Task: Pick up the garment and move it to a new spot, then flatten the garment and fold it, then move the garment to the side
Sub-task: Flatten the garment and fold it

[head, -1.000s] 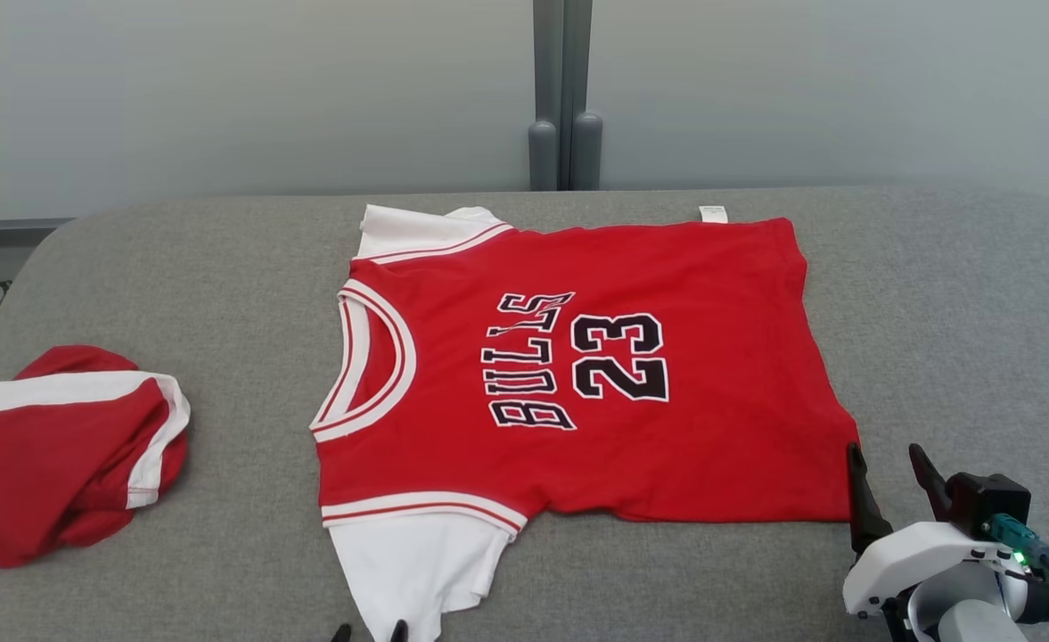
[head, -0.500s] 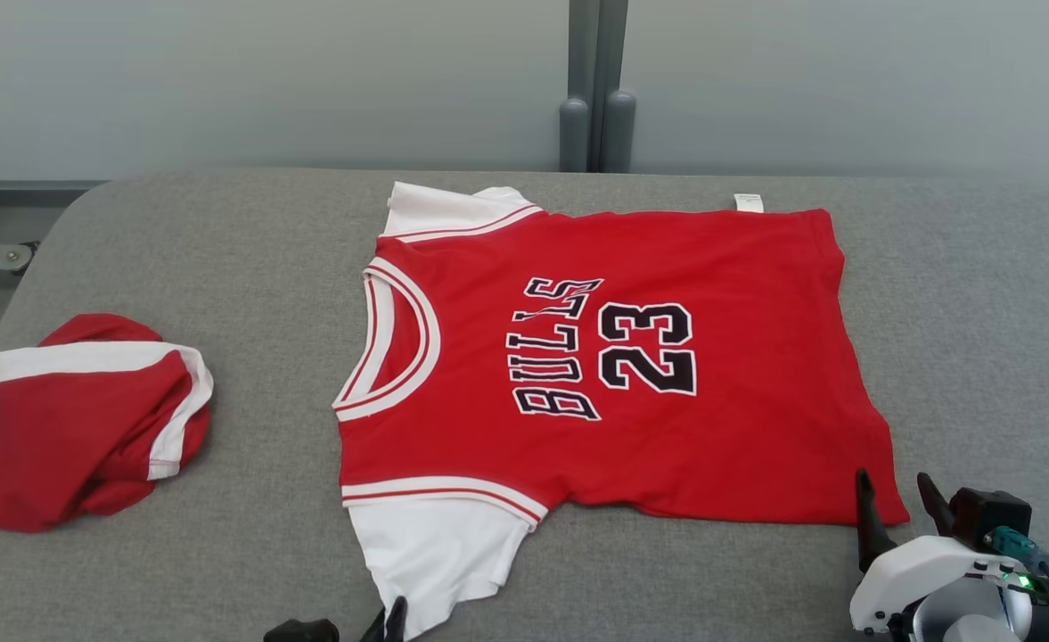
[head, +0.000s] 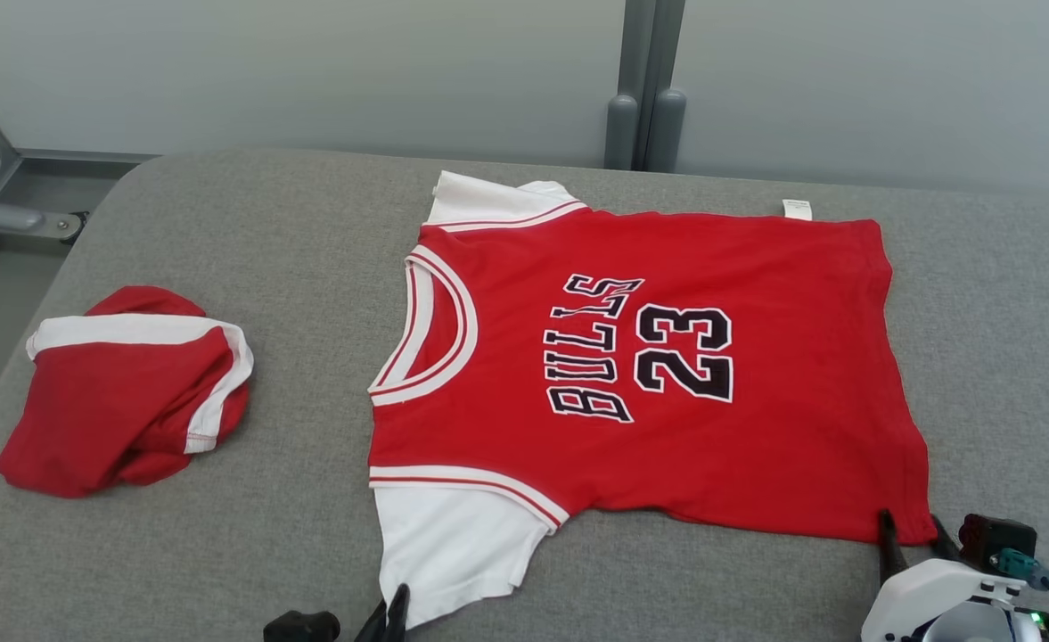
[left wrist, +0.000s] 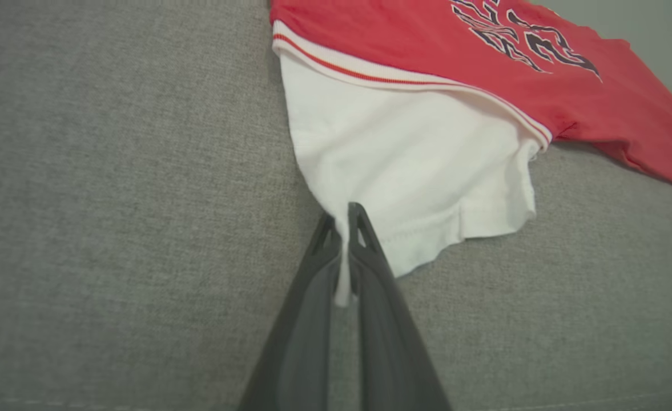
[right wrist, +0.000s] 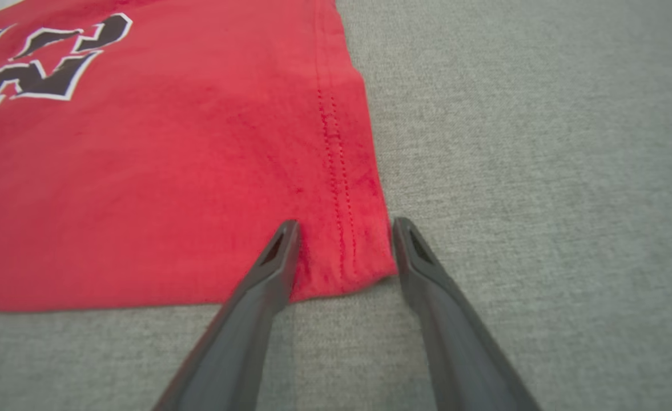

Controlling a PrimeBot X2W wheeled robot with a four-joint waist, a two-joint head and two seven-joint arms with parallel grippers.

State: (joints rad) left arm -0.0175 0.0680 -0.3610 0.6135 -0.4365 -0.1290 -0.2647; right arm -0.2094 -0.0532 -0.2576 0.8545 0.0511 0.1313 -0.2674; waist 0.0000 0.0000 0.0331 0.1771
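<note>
Since a second ago: left claw [head: 390, 613] has snapped closed on the near white sleeve [head: 453, 544] of the jersey [head: 649, 374]. Right claw [head: 912, 535] has crept in to straddle the near hem corner. Head camera has panned too, so the whole-frame shift is not cloth moving.

Head: jersey lies flat mid-pad [head: 248, 250], print up, collar left, hem right. Left claw at the near edge, tips on the sleeve's edge. Right claw near right, one finger either side of the hem corner. Red-and-white bundle [head: 123, 392] at the pad's left end, well apart from the jersey.

Left wrist: fingers pressed together, a fold of white sleeve hem pinched between them.

Right wrist: fingers apart, open. Red corner lies flat on the pad between the tips, not pinched.
</note>
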